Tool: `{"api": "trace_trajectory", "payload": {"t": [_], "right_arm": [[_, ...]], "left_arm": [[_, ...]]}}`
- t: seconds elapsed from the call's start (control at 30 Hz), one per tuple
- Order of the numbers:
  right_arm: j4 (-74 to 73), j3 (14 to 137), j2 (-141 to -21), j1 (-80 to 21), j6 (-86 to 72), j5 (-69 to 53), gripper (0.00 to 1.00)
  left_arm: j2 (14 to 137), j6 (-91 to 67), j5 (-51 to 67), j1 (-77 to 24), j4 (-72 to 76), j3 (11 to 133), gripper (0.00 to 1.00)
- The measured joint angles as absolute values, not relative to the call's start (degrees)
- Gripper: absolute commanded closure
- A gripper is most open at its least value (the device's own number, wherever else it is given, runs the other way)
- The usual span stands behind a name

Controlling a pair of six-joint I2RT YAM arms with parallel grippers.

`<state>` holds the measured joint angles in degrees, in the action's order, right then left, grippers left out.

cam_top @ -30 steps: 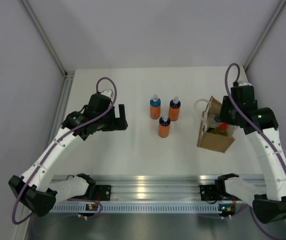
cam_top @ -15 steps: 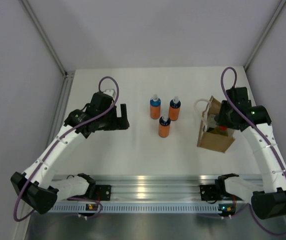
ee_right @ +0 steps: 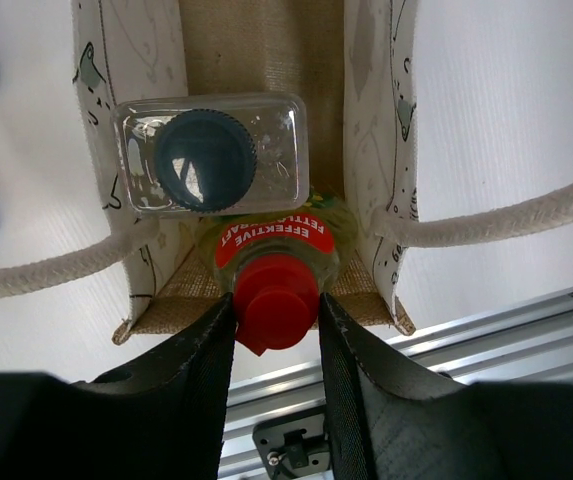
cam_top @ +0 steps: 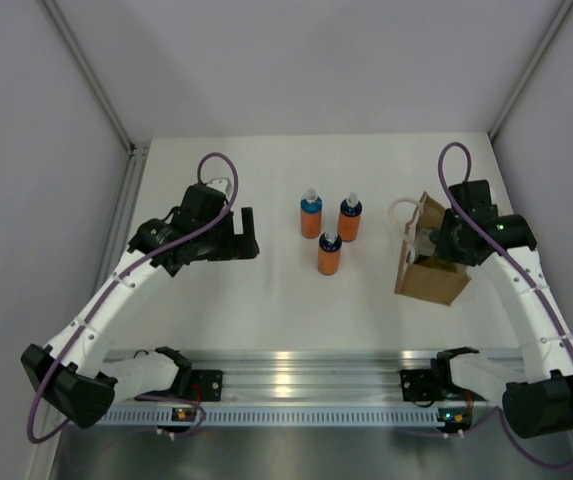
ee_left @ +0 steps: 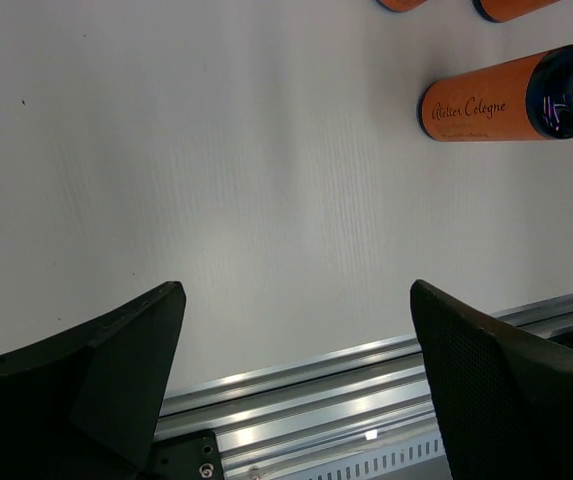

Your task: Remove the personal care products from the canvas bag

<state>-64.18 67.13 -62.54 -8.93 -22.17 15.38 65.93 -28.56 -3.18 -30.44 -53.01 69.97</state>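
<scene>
Well left of the canvas bag point(cam_top: 431, 280), the left gripper point(ee_left: 294, 300) hung with jaws apart. The orange bottles point(cam_top: 329, 255) stood between them. Inside the bag, beside the clear bottle point(ee_right: 211, 153), the right gripper point(ee_right: 274, 300) clamped the yellow bottle point(ee_right: 276, 235) by its red cap point(ee_right: 278, 320).

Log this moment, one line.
right gripper: shut on yellow bottle by its cap, inside canvas bag | left gripper: open, empty | clear bottle: in bag | three orange bottles: out, on table

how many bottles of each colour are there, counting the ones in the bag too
orange bottles: 3
yellow bottle: 1
clear bottle: 1
total: 5
</scene>
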Motion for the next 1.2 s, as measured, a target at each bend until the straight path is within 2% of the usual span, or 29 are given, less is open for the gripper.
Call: {"api": "trace_trajectory", "payload": {"t": [0.53,0.83,1.03,1.07,1.2], "right_arm": [[-63.86,67.13,-63.29,-8.82,-22.06,15.42,0.60],[-63.40,67.20,-63.46,-8.82,-21.41,15.44,0.63],[-63.29,67.31,-63.46,-8.82,-20.91,15.44,0.72],[-63.31,67.35,-63.46,-8.82,-20.78,15.42,0.79],[-63.35,67.48,-63.53,-8.82,-20.56,15.35,0.95]], "left_arm": [[66.92,-28.56,-2.81,-30.44,-53.01,70.00,0.02],[67.11,-28.58,-2.55,-30.44,-53.01,70.08,0.02],[67.61,-28.58,-2.52,-30.44,-52.99,70.08,0.02],[67.68,-28.58,-2.52,-30.44,-52.99,70.08,0.02],[67.79,-28.58,-2.37,-30.44,-52.99,70.11,0.02]]}}
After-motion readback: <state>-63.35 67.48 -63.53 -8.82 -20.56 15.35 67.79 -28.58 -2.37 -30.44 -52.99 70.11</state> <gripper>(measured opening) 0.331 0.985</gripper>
